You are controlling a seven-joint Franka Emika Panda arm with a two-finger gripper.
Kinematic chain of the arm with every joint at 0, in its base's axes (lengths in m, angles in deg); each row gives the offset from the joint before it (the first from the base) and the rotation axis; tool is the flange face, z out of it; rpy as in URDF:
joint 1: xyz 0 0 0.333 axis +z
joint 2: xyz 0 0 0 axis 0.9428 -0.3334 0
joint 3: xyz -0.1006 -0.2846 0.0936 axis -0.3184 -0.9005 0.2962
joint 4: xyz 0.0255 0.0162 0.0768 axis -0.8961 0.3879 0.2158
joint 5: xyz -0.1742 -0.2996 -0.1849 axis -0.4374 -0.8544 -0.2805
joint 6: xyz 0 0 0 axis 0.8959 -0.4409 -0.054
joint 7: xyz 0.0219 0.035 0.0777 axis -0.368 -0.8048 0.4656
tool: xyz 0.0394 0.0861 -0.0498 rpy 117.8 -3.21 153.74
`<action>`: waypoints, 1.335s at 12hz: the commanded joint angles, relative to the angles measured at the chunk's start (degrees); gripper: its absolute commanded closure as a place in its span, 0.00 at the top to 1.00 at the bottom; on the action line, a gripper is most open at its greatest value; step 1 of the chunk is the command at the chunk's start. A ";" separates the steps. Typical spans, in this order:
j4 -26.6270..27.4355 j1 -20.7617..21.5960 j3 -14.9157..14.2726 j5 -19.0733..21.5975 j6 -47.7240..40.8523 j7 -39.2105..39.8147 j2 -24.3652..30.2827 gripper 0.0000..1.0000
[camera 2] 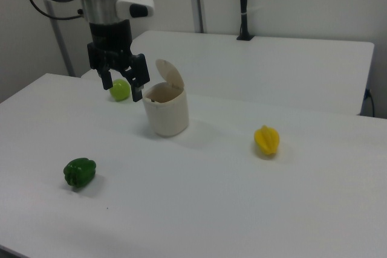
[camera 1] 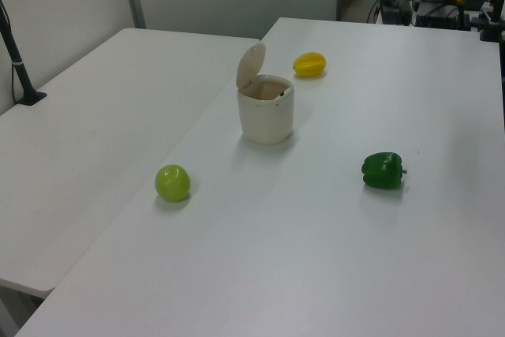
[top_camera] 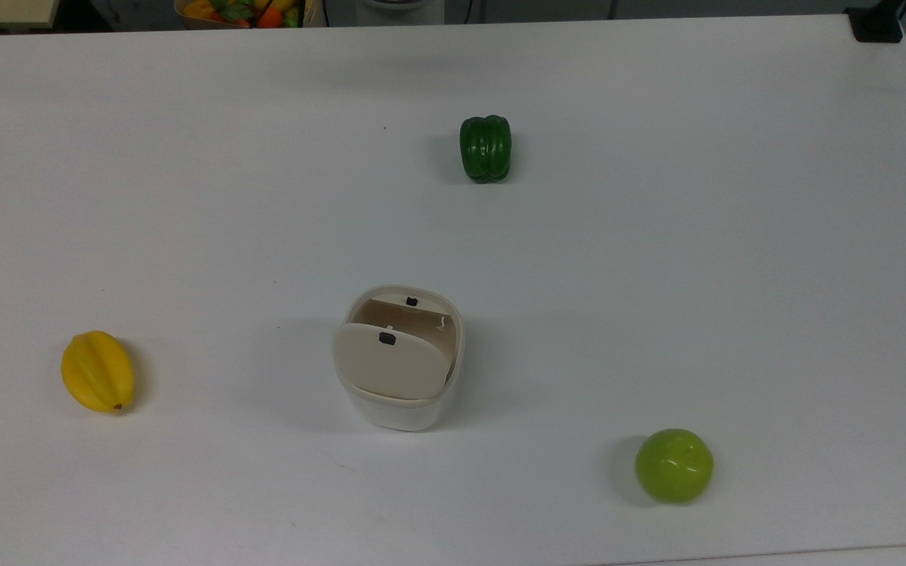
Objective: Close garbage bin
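Note:
The garbage bin (top_camera: 399,413) is a small white tub standing near the middle of the white table (top_camera: 657,259). Its beige lid (top_camera: 395,367) stands raised on its hinge, a small black latch on it, and the inside is open to view. The same bin (camera 1: 266,116) shows in the left view with the lid (camera 1: 251,66) upright. In the right view, my gripper (camera 2: 122,89) hangs open just to the right view's left of the bin (camera 2: 166,113), well above its rim, touching nothing. The lid (camera 2: 170,74) tilts toward it.
A green bell pepper (top_camera: 485,148), a yellow starfruit (top_camera: 97,371) and a green apple (top_camera: 674,464) lie spread around the bin. A second table (camera 1: 95,100) adjoins, with a black post (camera 1: 17,57) clamped at its edge. A box of toy produce (top_camera: 241,12) sits beyond the far edge.

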 commanded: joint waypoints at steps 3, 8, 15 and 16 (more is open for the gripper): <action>-0.71 0.26 -0.25 -0.49 -1.30 0.58 -0.28 1.00; -0.62 0.43 -0.16 -0.05 -1.30 0.58 -0.37 1.00; -0.27 1.22 0.45 -0.40 -1.30 0.84 -0.81 1.00; -0.27 1.31 0.54 -0.23 -1.04 0.76 -0.98 1.00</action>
